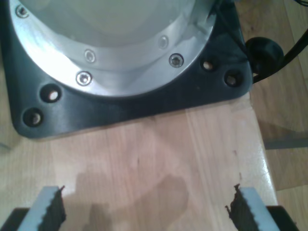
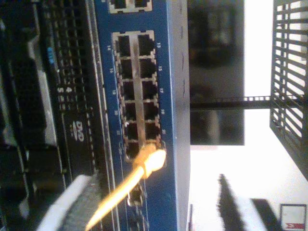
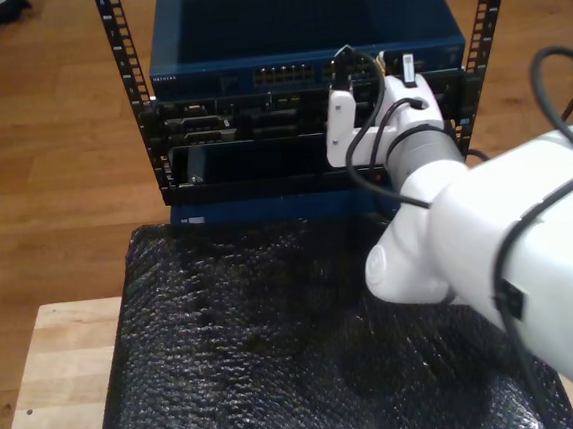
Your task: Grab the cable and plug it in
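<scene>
Right now the second wrist view looks straight along the yellow-orange cable [image 2: 118, 197], a thin, smooth line that runs up to a pale plug [image 2: 150, 161]. That plug sits at the port block [image 2: 137, 94] of the blue network switch [image 2: 168, 115], right at the last sockets of the double row; whether it is fully seated cannot be told. The ports are small square openings set in a light metal frame, with tiny white numbers printed beside them on the flat blue face.

A ribbed, pale-edged finger [image 2: 72, 204] of the second gripper rises beside the cable. How far that gripper is parted, and whether it grips the cable, cannot be told from here. Next to the switch sits a black perforated panel [image 2: 62, 72] with fine square holes.

In the exterior view the white second arm [image 3: 490, 247], glossy and rounded, reaches from the exterior view's right to the rack [image 3: 300, 83], its wrist pressed up against the blue switch face. Black slotted rails flank the stacked units. Below lies a crinkly black bubble-wrap sheet [image 3: 279, 356] over a pale wooden counter [image 3: 64, 364].

The first gripper [image 1: 147, 207] hangs over light, smooth-grained wood, its jaws spread wide with nothing between them, and the serrated dark pads [image 1: 55, 209] are backed by pale metal. Just ahead stands a black square base plate [image 1: 144, 103] with round bolt holes, carrying a brushed silver flange [image 1: 120, 67] with hex screws.
</scene>
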`<move>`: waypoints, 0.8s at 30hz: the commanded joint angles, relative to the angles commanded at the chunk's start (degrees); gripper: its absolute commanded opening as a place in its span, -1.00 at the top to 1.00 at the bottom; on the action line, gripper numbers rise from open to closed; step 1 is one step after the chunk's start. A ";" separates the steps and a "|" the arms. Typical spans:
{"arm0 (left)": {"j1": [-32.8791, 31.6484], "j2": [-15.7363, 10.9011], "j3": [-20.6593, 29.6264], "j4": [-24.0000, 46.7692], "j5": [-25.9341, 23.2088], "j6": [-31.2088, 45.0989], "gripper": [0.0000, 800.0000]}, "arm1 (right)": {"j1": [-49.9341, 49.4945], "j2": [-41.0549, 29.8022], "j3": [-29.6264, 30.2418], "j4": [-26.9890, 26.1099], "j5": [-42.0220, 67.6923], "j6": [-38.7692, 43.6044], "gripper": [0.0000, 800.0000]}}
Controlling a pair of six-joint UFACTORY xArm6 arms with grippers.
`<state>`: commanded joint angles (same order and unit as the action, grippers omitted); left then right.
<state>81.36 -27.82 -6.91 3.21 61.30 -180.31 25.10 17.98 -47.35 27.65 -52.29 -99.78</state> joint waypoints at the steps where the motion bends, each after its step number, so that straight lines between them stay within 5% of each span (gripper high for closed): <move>1: 0.00 0.00 0.00 0.00 0.00 0.00 -1.00 | 0.00 -1.23 1.23 0.00 0.79 0.00 -0.79; 4: 0.00 0.00 0.00 0.00 0.00 0.00 -1.00 | 0.00 -5.10 4.57 0.00 3.16 0.00 -0.98; 15: 0.00 0.00 0.00 0.00 0.00 0.00 -1.00 | -5.45 -20.84 11.25 -0.09 18.73 -0.18 -1.00; 24: 0.00 -0.09 0.00 0.00 0.00 0.00 -1.00 | -18.46 -31.47 9.58 -8.88 43.78 -0.26 -0.99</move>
<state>81.36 -27.91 -6.91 3.21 61.30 -180.31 6.64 -13.49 -37.77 18.77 -8.51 -100.04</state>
